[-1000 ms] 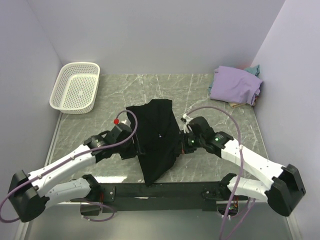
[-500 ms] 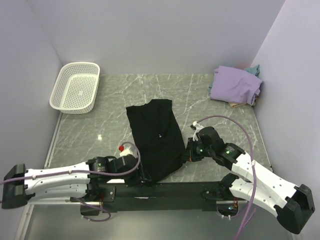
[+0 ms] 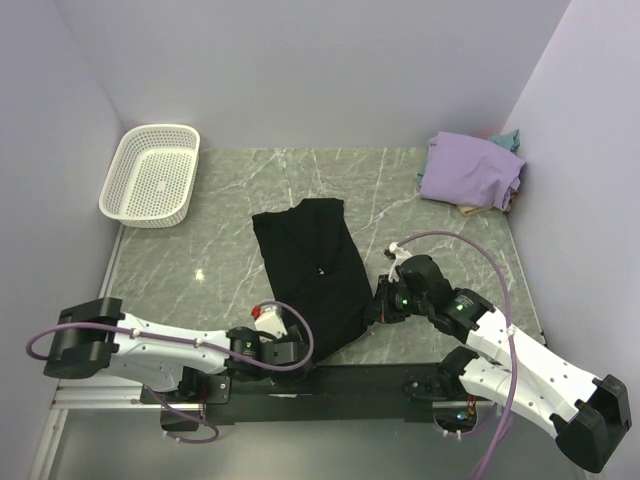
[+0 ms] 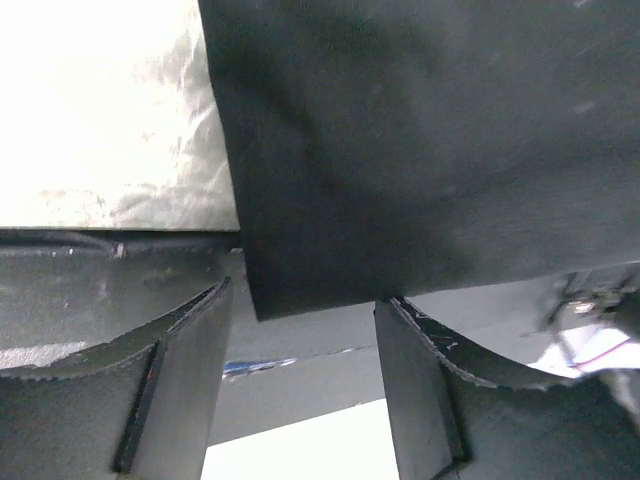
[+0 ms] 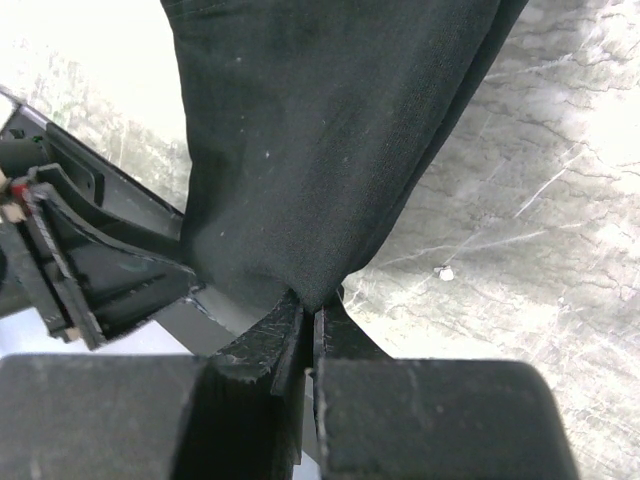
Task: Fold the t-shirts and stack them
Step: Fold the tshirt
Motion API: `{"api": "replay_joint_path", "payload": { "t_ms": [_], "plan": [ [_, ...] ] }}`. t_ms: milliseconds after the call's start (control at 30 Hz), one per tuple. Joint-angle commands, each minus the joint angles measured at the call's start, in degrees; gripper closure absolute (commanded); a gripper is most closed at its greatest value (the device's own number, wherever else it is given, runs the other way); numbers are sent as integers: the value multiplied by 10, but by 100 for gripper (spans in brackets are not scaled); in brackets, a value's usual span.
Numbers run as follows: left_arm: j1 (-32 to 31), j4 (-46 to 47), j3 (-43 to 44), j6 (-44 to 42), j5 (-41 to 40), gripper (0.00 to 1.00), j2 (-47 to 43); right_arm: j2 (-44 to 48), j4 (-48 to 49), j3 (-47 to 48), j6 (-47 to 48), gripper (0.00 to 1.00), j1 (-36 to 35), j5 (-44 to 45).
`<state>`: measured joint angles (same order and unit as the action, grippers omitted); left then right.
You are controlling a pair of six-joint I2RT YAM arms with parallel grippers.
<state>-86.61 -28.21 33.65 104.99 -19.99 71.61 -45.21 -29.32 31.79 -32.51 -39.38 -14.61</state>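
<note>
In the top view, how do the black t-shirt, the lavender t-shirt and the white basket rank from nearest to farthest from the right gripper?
1. black t-shirt, in the middle; the right gripper is shut on its right edge.
2. lavender t-shirt, in the far right corner.
3. white basket, in the far left corner, across from the gripper.

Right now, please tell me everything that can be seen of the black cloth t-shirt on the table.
The black cloth t-shirt lies folded into a long, narrow, slanted shape on the grey marble table, no print showing. Its near corner reaches the dark base rail. The right gripper is shut on its right edge; the left gripper stands open at the near corner, not gripping.
</note>
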Motion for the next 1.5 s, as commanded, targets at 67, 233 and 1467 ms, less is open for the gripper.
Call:
{"api": "replay_joint_path", "payload": {
  "t_ms": [67,233,1467],
  "plan": [
    [-25,22,-53,86,-97,36,-75,2,16,7,8,95,-2,-2],
    [-66,22,-61,115,-128,36,-104,-6,20,6,5,95,-1,-4],
    [-100,62,-130,241,-243,45,-105,20,2,-15,-13,45,-3,7]
  ]
}}
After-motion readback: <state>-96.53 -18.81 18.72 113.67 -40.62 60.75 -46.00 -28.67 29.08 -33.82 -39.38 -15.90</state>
